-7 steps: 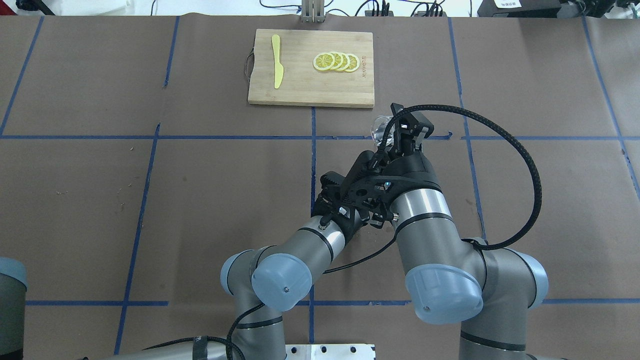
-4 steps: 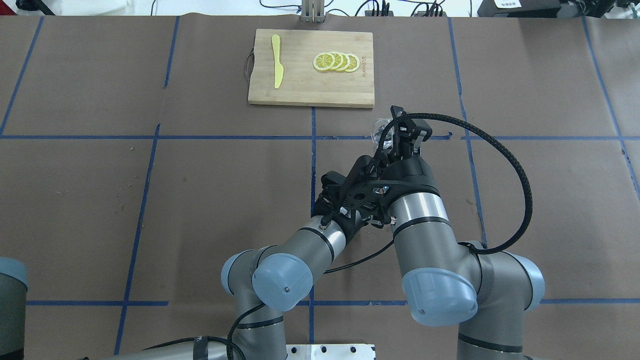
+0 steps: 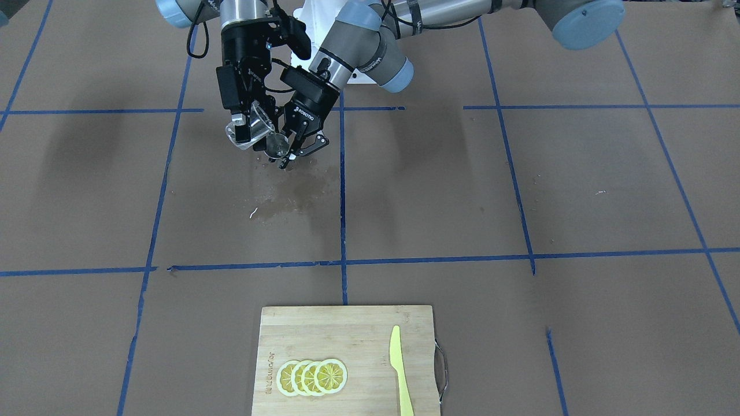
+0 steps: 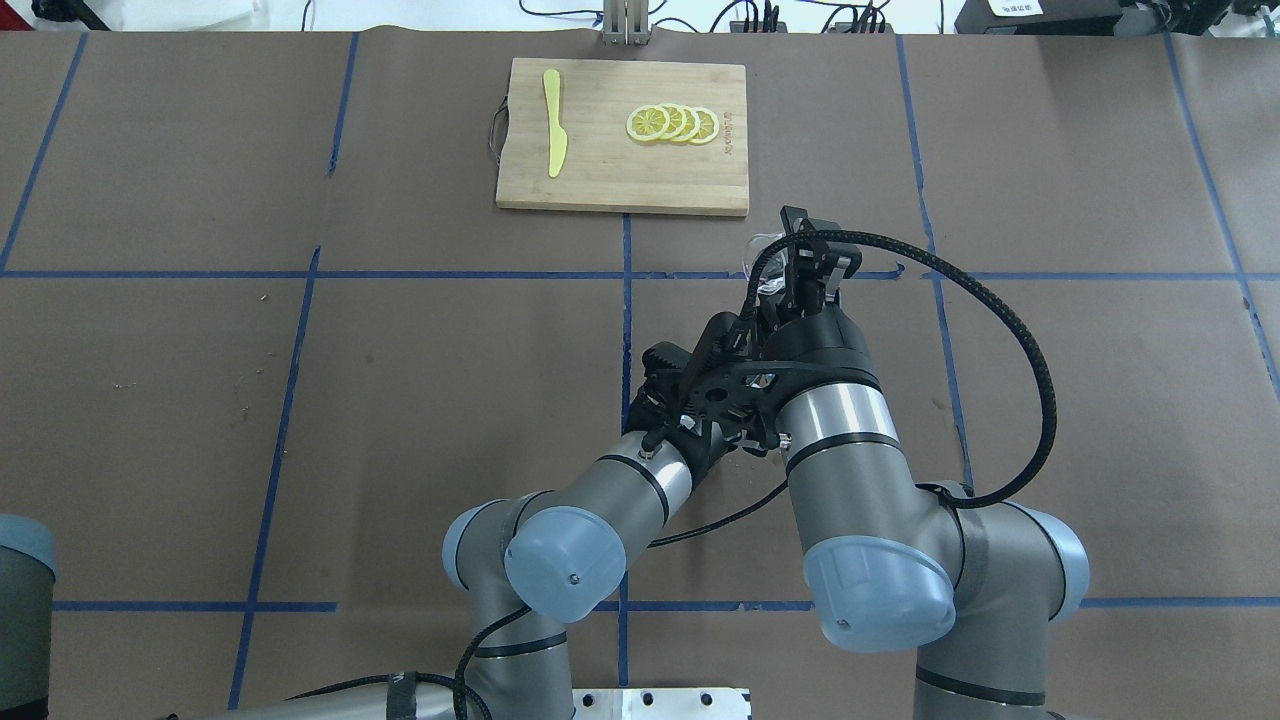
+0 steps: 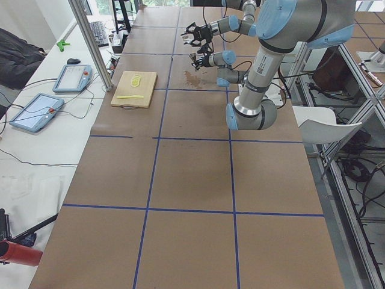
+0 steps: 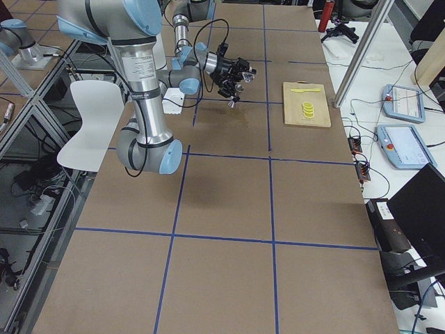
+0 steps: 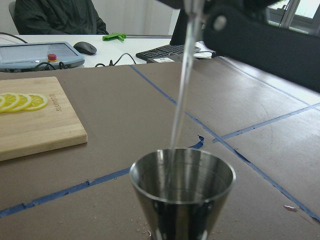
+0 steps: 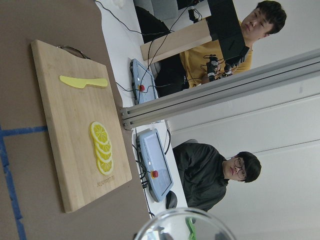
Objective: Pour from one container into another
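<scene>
My right gripper [image 3: 245,122] is shut on the clear glass cup [image 3: 258,130], which is tilted mouth-down toward the steel jigger [image 3: 278,145]. My left gripper [image 3: 292,151] is shut on the jigger and holds it upright just under the cup's lip. The left wrist view shows a thin stream of liquid [image 7: 182,85] falling into the jigger's open top [image 7: 182,172]. The cup's rim [image 8: 185,222] sits at the bottom edge of the right wrist view. From overhead, the cup [image 4: 762,258] shows beside the right gripper [image 4: 800,262]; the left gripper shows too, but the jigger is hidden under the right wrist.
A wet patch [image 3: 295,199] darkens the brown paper below the grippers. A bamboo cutting board [image 3: 358,329] with lemon slices [image 3: 312,377] and a yellow knife [image 3: 399,370] lies at the far side of the table. Operators sit beyond that edge.
The right arm has shifted slightly left and its wrist has turned a little with the cup. The left arm has stayed in place.
</scene>
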Available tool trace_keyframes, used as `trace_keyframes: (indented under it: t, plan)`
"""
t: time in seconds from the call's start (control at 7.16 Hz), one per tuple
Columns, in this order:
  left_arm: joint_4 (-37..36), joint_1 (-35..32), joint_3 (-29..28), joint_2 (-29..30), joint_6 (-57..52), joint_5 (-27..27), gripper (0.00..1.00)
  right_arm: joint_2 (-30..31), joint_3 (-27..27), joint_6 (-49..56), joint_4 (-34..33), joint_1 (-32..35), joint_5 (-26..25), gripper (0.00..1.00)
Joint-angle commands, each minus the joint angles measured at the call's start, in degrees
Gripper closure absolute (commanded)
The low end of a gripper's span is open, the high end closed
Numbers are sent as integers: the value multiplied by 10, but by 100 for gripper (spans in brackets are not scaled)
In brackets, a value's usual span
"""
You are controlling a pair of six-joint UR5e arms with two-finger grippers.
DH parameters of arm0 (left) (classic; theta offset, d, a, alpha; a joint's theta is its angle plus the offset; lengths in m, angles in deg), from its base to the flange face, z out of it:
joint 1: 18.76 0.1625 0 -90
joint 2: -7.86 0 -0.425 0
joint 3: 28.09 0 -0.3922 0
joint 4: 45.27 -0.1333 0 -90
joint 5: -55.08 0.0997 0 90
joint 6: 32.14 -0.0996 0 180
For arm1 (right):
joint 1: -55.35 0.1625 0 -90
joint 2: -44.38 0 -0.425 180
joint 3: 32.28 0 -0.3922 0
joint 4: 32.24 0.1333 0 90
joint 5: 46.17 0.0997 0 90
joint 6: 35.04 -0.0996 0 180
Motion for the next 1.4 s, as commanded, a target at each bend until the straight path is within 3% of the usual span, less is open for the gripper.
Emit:
trace_keyframes:
  t: [0.0,1.26]
  plan:
    - [0,0,-1,0,0,0,100,0,1,16,0,1,-4,100]
    - [0,0,-2,0,0,0,100,-1,-1,80,0,2,-33,100]
